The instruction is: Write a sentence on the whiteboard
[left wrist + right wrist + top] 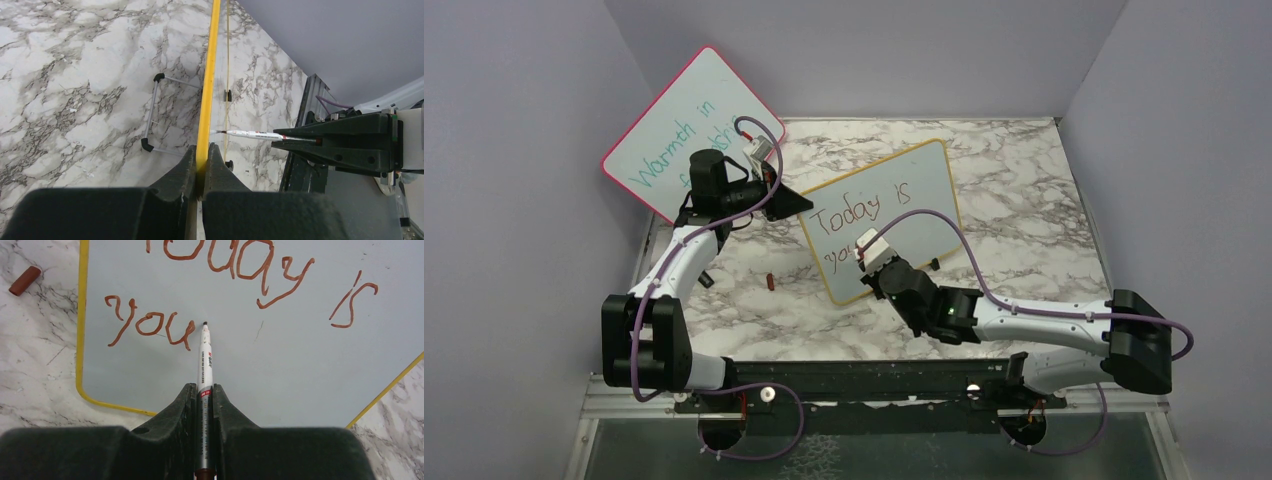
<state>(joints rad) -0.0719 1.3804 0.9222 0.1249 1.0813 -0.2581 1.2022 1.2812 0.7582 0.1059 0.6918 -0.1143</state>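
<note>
The whiteboard (924, 190) with the yellow frame stands tilted at mid table. The sentence (856, 213) on it reads "Today is" with "you" (150, 325) on a second line, in red-brown. My left gripper (796, 203) is shut on the board's left frame edge (207, 75), jaws pinching it in the left wrist view (202, 152). My right gripper (871, 262) is shut on a white marker (205, 355). Its tip touches the board (280, 360) just right of the "u". The marker also shows in the left wrist view (260, 134).
A pink-framed board (684, 120) with teal writing leans on the back left wall. A red-brown marker cap (769, 282) lies on the marble table left of the whiteboard, also in the right wrist view (25, 280). The board's wire stand (150, 115) rests behind it.
</note>
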